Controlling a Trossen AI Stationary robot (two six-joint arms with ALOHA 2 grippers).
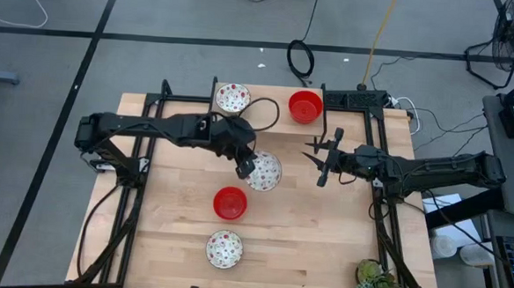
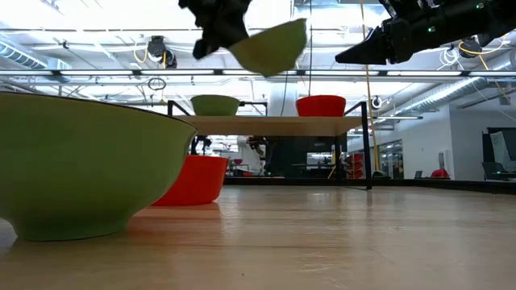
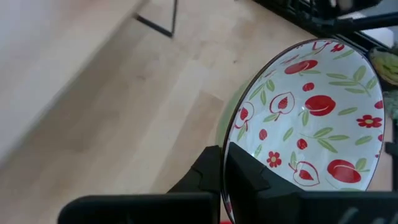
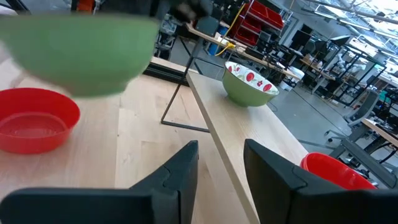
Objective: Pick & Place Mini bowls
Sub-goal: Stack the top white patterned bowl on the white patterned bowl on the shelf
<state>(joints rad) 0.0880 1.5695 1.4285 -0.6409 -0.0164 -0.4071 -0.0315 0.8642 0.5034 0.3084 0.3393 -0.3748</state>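
Note:
My left gripper (image 1: 245, 167) is shut on a mini bowl (image 1: 266, 172), white inside with red fruit and flower prints, green outside, and holds it above the table's middle. A red mini bowl (image 1: 230, 203) stands on its base on the table just nearer, and a patterned one (image 1: 224, 249) stands by the near edge. A further patterned bowl (image 1: 233, 97) and a red bowl (image 1: 305, 106) stand on a raised wooden shelf (image 2: 274, 122) at the far side. My right gripper (image 1: 322, 161) hovers open to the right of the held bowl, with nothing between its fingers. My left gripper pinches the bowl's rim (image 3: 231, 134), one finger (image 3: 255, 177) inside the bowl and the other (image 3: 202, 177) outside against the green wall. The fingers come slanting down from the table's left. The bowl (image 2: 270, 47) hangs tilted, lifted clear of the table.
Black frame rails (image 1: 130, 208) run along the table's left and right sides. A small potted plant (image 1: 373, 278) sits at the near right corner. Bare wood lies between the red bowl and the right rail.

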